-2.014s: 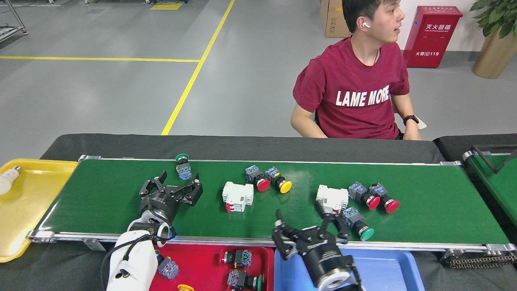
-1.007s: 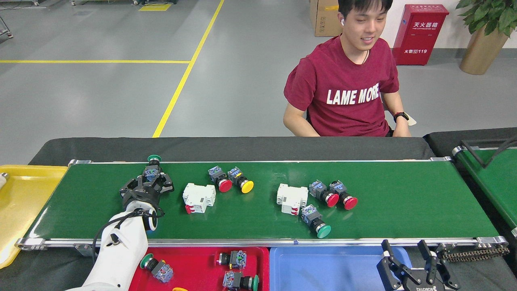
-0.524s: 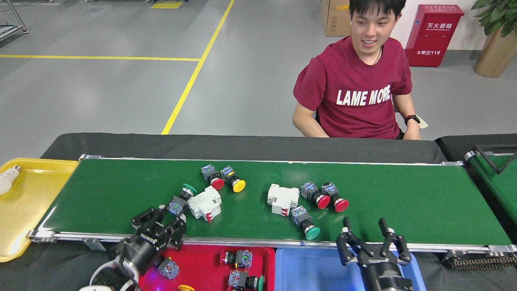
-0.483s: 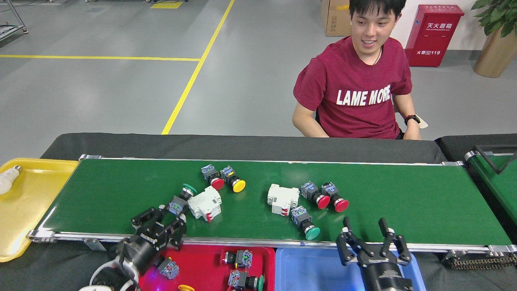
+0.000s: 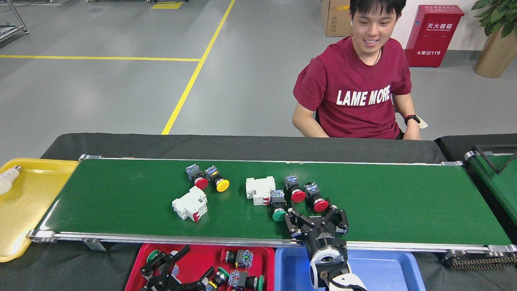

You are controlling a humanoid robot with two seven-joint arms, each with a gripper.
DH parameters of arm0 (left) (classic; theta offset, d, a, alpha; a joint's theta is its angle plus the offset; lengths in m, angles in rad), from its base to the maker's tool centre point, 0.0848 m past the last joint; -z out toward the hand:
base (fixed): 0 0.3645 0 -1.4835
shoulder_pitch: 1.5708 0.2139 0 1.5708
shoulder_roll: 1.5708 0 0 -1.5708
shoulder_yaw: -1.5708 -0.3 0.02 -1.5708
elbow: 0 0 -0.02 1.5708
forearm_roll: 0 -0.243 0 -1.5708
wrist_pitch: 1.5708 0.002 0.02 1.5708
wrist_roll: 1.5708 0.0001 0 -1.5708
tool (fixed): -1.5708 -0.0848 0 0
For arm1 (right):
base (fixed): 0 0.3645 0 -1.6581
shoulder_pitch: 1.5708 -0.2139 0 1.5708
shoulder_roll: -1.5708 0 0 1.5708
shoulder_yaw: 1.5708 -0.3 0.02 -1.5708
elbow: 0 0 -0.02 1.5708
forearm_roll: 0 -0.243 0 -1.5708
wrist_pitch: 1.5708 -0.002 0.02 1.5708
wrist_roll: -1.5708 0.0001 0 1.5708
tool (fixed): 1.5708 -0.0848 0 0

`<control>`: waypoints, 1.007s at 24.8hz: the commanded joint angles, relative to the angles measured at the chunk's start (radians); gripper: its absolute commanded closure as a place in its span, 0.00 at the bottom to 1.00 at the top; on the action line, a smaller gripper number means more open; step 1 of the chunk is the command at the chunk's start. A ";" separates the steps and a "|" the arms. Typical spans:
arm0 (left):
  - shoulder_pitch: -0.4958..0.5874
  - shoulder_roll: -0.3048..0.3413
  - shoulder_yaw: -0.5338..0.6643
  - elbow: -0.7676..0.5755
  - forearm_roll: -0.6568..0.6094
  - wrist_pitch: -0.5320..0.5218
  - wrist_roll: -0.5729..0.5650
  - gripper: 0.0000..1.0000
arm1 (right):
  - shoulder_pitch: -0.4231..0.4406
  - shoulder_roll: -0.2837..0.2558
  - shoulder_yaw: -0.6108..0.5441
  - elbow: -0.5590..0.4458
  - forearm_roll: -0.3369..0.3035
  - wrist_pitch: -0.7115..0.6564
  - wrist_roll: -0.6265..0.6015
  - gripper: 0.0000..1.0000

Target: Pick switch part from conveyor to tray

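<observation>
The conveyor [image 5: 121,202] carries several switch parts. A red-capped one [image 5: 197,178] and a yellow-capped one [image 5: 217,180] lie beside a white breaker [image 5: 190,204]. A second white breaker [image 5: 260,190], a green-capped part [image 5: 278,205] and two red-capped parts [image 5: 295,190] [image 5: 316,199] lie mid-belt. My right gripper [image 5: 316,215] is open over the belt's front edge, just right of the green-capped part and in front of the red ones, holding nothing. My left gripper [image 5: 181,264] hangs open over the red tray [image 5: 204,258], which holds several push-button parts.
A blue tray [image 5: 383,270] sits right of the red one, under my right arm. A yellow tray [image 5: 28,202] with a light bulb [image 5: 8,180] stands at the belt's left end. A person in a red shirt [image 5: 355,93] sits behind the belt. A second green belt [image 5: 499,182] is at far right.
My left gripper moved from the belt's front edge down over the red tray; the green-capped part beside it has left the belt. My right gripper moved onto the belt. The parts drifted left.
</observation>
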 commanded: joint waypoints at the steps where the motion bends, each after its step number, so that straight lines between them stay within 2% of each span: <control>1: -0.003 -0.020 0.084 -0.005 -0.002 0.135 0.007 0.00 | -0.027 0.000 0.018 -0.001 -0.015 0.003 0.032 0.28; 2: 0.000 -0.016 0.110 -0.002 -0.001 0.161 0.007 0.00 | -0.031 -0.005 0.019 0.000 -0.026 -0.011 0.051 0.39; 4: 0.016 -0.018 0.150 0.006 0.007 0.163 0.007 0.00 | -0.037 -0.017 0.019 -0.003 -0.061 -0.070 0.058 0.74; 5: 0.031 -0.016 0.156 0.008 0.007 0.161 0.007 0.00 | -0.037 -0.017 0.019 -0.006 -0.066 -0.089 0.058 0.81; 8: 0.025 -0.010 0.145 0.009 0.007 0.152 0.007 0.00 | -0.036 -0.017 0.018 -0.018 -0.074 -0.116 0.060 0.83; 10: -0.014 0.020 0.144 0.037 0.006 0.089 0.007 0.00 | -0.023 -0.022 0.018 -0.073 -0.106 -0.165 0.069 0.83; 12: -0.090 0.076 0.144 0.104 0.006 0.002 0.007 0.00 | 0.010 -0.062 0.018 -0.158 -0.135 -0.215 0.103 0.83; 15: -0.259 0.123 0.142 0.305 0.006 -0.092 0.007 0.00 | 0.131 -0.137 0.018 -0.369 -0.193 -0.342 0.150 0.82; 18: -0.373 0.165 0.127 0.477 -0.002 -0.118 0.013 0.00 | 0.270 -0.201 0.016 -0.527 -0.242 -0.512 0.181 0.82; 20: -0.411 0.192 0.102 0.552 0.001 -0.118 0.019 0.00 | 0.337 -0.213 0.016 -0.572 -0.265 -0.633 0.186 0.81; 22: -0.449 0.214 0.071 0.597 0.006 -0.121 0.037 0.00 | 0.375 -0.210 0.021 -0.575 -0.264 -0.728 0.193 0.79; 25: -0.457 0.229 0.042 0.614 0.007 -0.126 0.066 0.00 | 0.391 -0.198 0.088 -0.573 -0.264 -0.755 0.204 0.71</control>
